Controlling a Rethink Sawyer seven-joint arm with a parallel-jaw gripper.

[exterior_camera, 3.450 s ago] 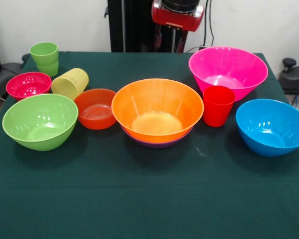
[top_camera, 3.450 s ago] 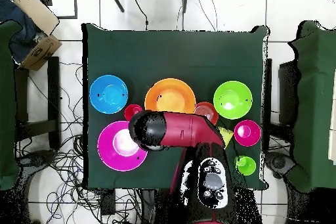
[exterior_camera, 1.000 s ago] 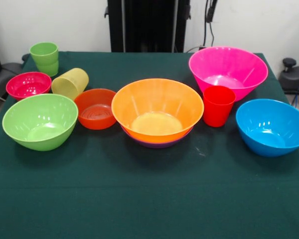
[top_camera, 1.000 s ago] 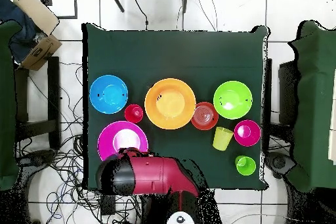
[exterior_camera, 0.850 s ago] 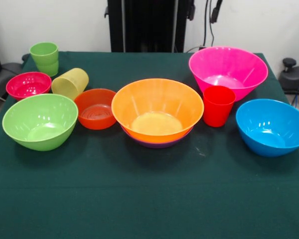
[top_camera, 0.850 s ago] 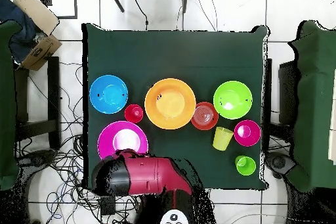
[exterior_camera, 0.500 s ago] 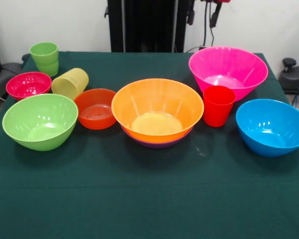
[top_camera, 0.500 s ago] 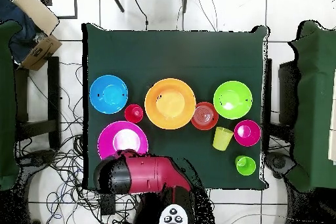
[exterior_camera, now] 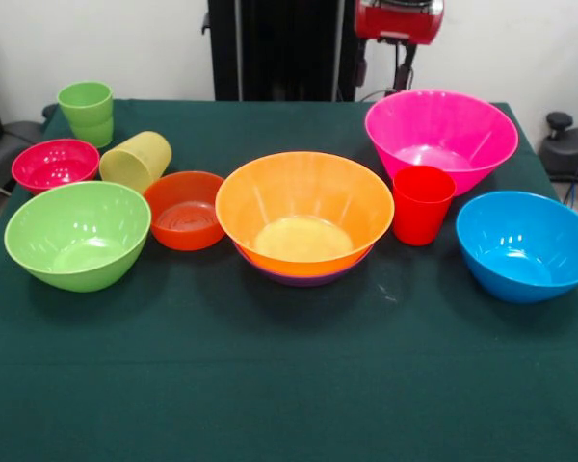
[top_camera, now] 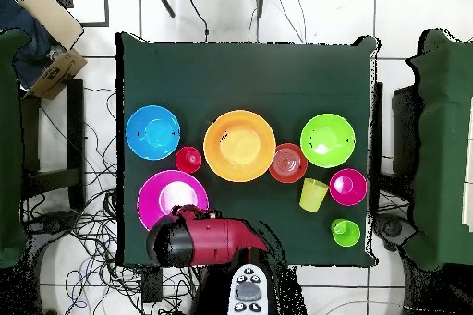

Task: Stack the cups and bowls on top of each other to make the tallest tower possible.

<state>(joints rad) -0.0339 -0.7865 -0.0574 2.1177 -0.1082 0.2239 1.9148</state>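
Gripper: at the top of the front view, hanging under a red arm head behind the pink bowl; its fingers are spread wide. It showed only as a sliver half a second ago, and not at all a second ago.

Arm: in the overhead view its dark end has edged onto the pink bowl's rim.

Orange bowl: table centre, nested upright in the purple bowl, only a rim strip showing. Unmoved.

Red cup: upright, between the orange and pink bowls.

Blue bowl, lime bowl, red-orange bowl, magenta bowl: all upright, separate, unmoved.

Yellow cup: on its side, mouth toward the lime bowl, long axis slanting.

Green cup: upright, far corner.
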